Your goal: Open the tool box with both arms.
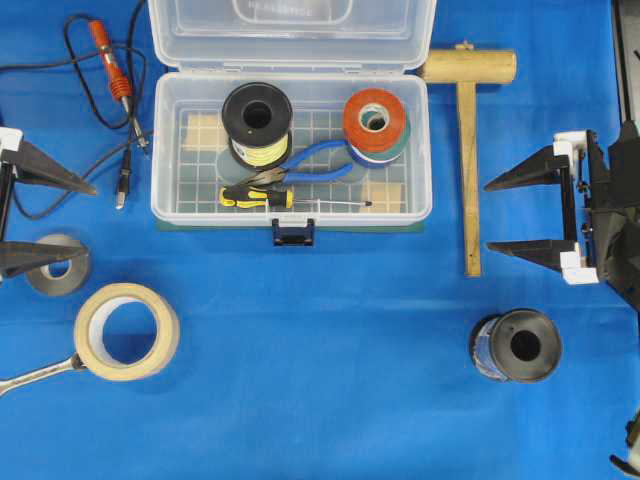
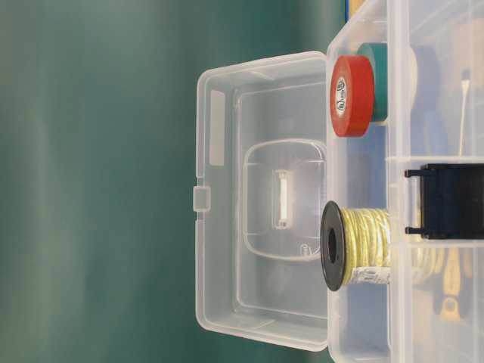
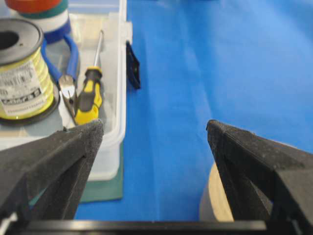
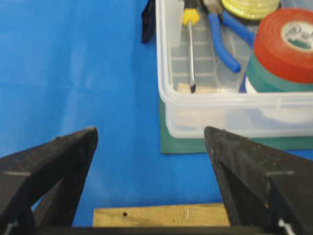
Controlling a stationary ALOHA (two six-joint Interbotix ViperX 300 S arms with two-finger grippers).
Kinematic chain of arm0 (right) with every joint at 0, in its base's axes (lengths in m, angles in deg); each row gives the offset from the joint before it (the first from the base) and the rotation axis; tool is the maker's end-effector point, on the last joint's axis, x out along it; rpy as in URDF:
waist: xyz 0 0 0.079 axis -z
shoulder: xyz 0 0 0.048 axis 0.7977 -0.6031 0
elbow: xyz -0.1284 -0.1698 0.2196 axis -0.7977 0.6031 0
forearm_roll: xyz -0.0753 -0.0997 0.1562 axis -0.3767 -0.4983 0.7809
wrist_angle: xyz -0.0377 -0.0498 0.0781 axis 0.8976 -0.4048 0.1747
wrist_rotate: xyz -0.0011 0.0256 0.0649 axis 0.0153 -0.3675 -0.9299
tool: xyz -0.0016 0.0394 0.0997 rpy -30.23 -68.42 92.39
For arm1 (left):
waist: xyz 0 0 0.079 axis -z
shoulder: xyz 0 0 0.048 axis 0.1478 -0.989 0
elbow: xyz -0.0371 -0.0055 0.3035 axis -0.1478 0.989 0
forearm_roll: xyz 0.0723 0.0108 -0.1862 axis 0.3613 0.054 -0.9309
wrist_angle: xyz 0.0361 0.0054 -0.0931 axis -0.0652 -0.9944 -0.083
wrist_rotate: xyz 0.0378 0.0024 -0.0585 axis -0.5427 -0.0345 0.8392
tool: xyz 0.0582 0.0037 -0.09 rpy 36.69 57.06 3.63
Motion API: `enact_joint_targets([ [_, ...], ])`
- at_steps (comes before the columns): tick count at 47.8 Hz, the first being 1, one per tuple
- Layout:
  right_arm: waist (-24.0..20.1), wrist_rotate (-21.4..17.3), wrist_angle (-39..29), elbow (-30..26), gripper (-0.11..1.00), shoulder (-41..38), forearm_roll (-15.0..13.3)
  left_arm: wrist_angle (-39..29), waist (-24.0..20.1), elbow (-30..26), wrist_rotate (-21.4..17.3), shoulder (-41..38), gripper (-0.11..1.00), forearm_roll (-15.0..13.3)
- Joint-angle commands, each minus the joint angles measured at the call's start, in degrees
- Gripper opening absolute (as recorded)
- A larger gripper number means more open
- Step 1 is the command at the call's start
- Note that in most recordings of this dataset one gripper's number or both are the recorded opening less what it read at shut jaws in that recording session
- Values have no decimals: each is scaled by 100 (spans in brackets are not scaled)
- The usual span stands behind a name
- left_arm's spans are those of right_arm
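The tool box (image 1: 166,150) stands at the back middle of the blue cloth with its clear lid (image 1: 292,30) swung fully back. From table level the lid (image 2: 227,227) stands upright behind the base. The dark blue latch (image 1: 293,232) hangs loose at the front. Inside lie a yellow wire spool (image 1: 257,123), red tape (image 1: 374,120), blue pliers (image 1: 315,165) and a screwdriver (image 1: 260,197). My left gripper (image 1: 90,220) (image 3: 154,126) hovers open left of the box, apart from it. My right gripper (image 1: 487,217) (image 4: 151,131) is open to its right, nothing between the fingers.
A wooden mallet (image 1: 468,150) lies between the box and my right gripper. A masking tape roll (image 1: 127,330), a grey roll (image 1: 57,265) and a wrench (image 1: 35,375) sit front left. A black spool (image 1: 516,345) stands front right, and a soldering iron (image 1: 108,65) with its cable lies back left.
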State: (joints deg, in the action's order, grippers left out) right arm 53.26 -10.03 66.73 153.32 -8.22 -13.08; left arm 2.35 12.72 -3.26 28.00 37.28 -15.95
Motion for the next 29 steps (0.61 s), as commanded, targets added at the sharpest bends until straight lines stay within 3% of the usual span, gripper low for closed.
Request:
enact_joint_targets([
  [1,-18,-9,229,-35,87,-202,18,62,9,-9,9,-62,91,-9],
  [29,-9,-9,246,-44,87,-352,26,-220,9,44,0,88,91,-9],
])
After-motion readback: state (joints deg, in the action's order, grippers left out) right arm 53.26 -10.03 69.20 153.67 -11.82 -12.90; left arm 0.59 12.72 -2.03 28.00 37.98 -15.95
